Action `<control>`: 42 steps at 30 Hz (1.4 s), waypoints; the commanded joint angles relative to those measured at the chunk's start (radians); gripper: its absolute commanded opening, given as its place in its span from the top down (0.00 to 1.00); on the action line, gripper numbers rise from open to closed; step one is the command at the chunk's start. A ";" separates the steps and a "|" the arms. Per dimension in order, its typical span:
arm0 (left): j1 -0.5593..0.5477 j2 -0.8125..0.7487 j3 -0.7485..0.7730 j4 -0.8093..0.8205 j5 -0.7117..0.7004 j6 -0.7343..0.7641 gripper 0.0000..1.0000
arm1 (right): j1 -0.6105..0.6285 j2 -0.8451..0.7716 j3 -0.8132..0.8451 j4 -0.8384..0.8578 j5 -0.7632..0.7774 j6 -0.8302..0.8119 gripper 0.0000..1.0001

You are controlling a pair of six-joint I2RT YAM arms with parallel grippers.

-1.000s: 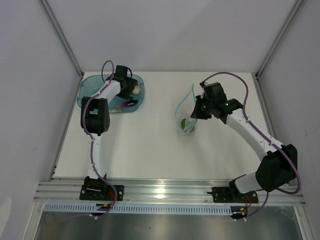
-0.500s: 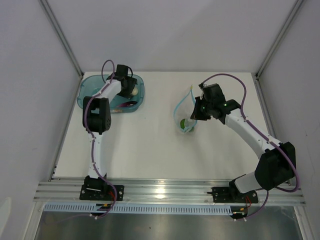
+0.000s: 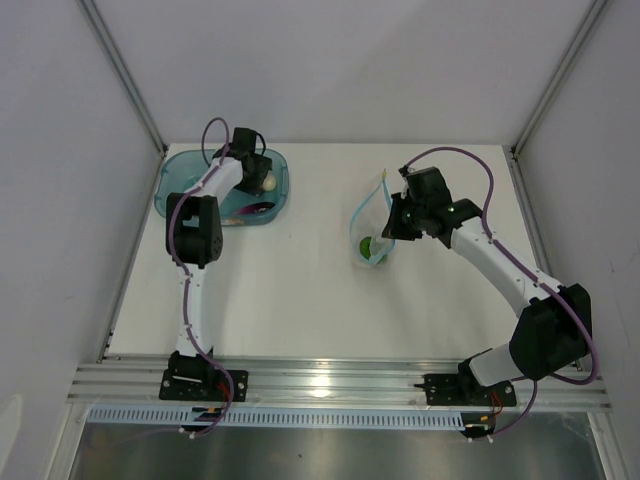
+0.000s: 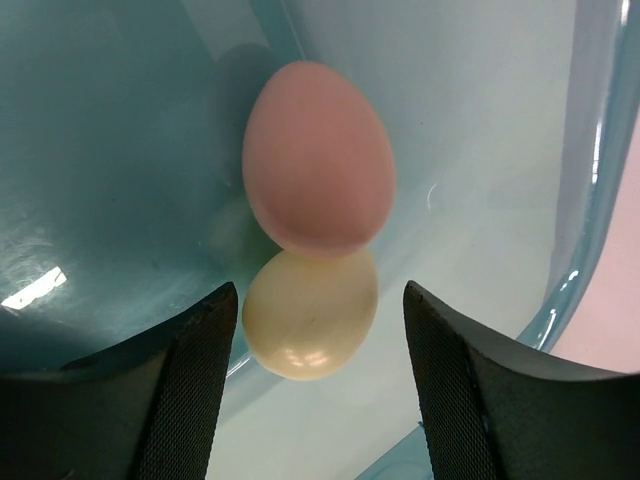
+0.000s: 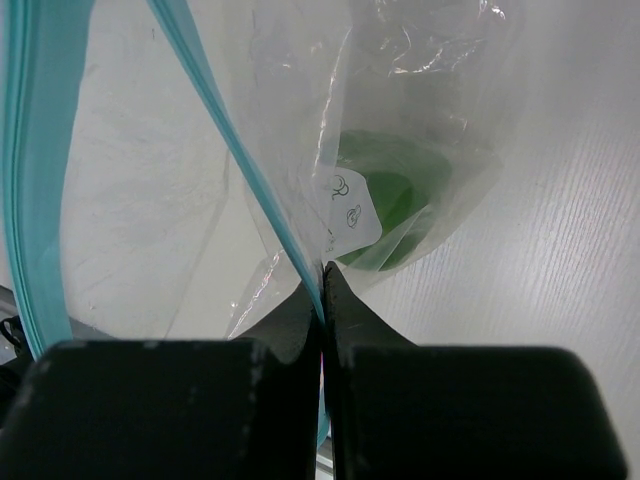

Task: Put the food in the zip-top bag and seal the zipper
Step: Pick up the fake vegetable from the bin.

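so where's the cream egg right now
Left wrist view: the cream egg sits in the teal tub at the table's far left, touching the pink egg, framed between the open left fingers.

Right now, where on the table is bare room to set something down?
Widest bare patch: the table middle, between the teal tub and the zip-top bag, down to the near edge. Crowded: inside the tub, where the left hand straddles the cream egg, and at the bag, pinched by the right hand.
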 commanded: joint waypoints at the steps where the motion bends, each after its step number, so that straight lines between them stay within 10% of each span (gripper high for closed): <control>1: 0.004 0.011 0.054 -0.010 -0.017 0.013 0.31 | -0.006 -0.002 0.001 0.027 0.001 -0.001 1.00; 17: 0.003 0.021 0.057 0.039 0.032 0.082 0.47 | -0.007 -0.002 0.012 0.027 -0.002 -0.002 1.00; 29: -0.007 0.050 0.102 0.056 0.087 0.139 0.33 | -0.007 -0.002 0.007 0.028 -0.002 0.002 1.00; 42: -0.010 0.054 0.112 0.051 0.080 0.140 0.52 | -0.009 -0.009 0.004 0.033 -0.002 0.001 1.00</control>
